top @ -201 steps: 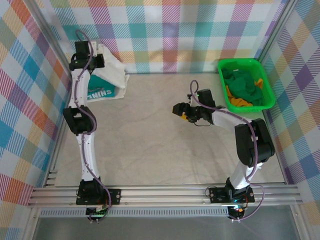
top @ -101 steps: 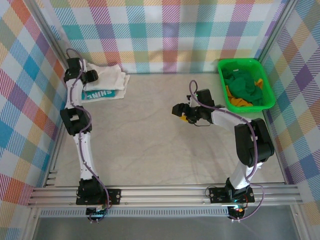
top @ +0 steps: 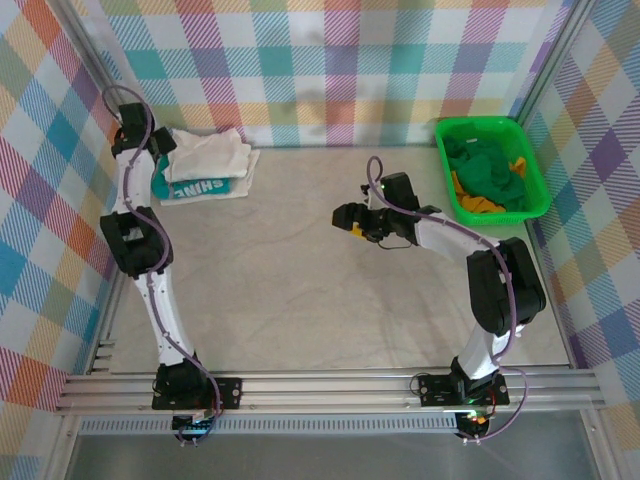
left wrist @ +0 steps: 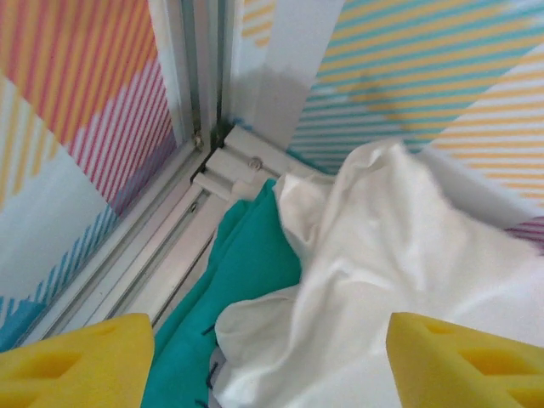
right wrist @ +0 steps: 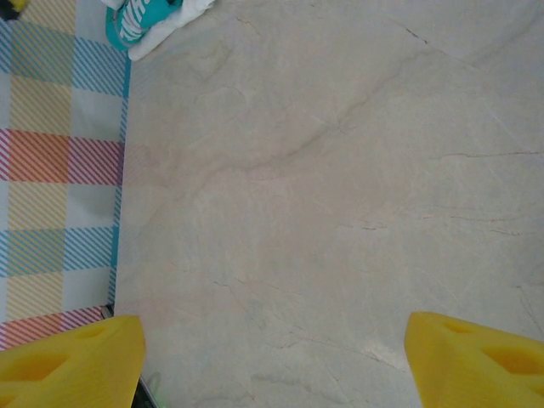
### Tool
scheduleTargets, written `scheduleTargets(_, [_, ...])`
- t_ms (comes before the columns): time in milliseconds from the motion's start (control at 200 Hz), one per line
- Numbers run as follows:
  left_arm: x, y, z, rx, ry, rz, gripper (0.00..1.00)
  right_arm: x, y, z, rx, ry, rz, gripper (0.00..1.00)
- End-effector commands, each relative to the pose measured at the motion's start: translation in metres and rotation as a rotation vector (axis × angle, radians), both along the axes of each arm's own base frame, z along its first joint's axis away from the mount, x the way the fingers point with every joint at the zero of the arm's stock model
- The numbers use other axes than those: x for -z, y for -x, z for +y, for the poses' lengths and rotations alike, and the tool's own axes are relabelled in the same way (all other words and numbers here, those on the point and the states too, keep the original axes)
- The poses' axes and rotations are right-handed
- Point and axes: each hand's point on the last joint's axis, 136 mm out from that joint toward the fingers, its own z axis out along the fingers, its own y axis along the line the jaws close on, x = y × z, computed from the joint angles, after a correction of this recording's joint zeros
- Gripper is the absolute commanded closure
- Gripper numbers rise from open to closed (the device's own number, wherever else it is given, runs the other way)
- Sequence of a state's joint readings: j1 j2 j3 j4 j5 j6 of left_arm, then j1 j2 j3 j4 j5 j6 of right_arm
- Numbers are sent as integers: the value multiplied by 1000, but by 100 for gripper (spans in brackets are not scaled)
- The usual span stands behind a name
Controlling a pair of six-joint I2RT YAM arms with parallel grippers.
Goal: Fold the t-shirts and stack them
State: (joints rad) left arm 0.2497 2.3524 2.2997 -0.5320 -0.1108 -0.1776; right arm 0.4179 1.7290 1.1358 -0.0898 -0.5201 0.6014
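Three t-shirts lie stacked at the table's back left. The upper white t-shirt sits folded and a bit rumpled on the teal t-shirt, whose white lettering shows at the front edge. My left gripper hovers at the stack's left end, open and holding nothing. In the left wrist view its yellow fingertips stand wide apart over the upper white t-shirt and the teal t-shirt. My right gripper is open over bare table at mid-right, empty. The teal t-shirt shows far off in its view.
A green basket with green and orange cloth in it stands at the back right. Plaid walls and a metal frame close in the back-left corner, right beside the stack. The stone-look table lies between the arms.
My left gripper opened, let go of the upper white t-shirt and drew back toward the left corner; the shirt settled flatter on the teal one. My right gripper drifted slightly left.
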Motion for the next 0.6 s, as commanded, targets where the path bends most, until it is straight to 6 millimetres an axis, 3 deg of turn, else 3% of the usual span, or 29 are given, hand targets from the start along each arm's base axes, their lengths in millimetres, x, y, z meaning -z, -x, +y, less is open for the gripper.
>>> scheduleTargets(0, [-74, -13, -52, 98, -8, -222, 37, -25, -7, -4, 3, 18, -123, 19])
scheduleTargets(35, [-72, -20, -65, 153, 28, -244, 43, -28, -6, -4, 4, 19, -137, 20])
scheduleTargets(80, [-64, -32, -76, 202, 81, -260, 61, -29, -6, -5, 3, 15, -151, 19])
scheduleTargets(200, [-22, -59, -80, 227, 159, -180, 100, -31, -3, -4, 2, -2, -156, 19])
scheduleTargets(430, [43, -70, -74, 181, 264, -110, 100, -40, -2, -11, 26, 7, -226, 19])
scheduleTargets(595, [77, -66, -55, 103, 360, -97, 100, -53, -6, -22, 65, 55, -305, 19])
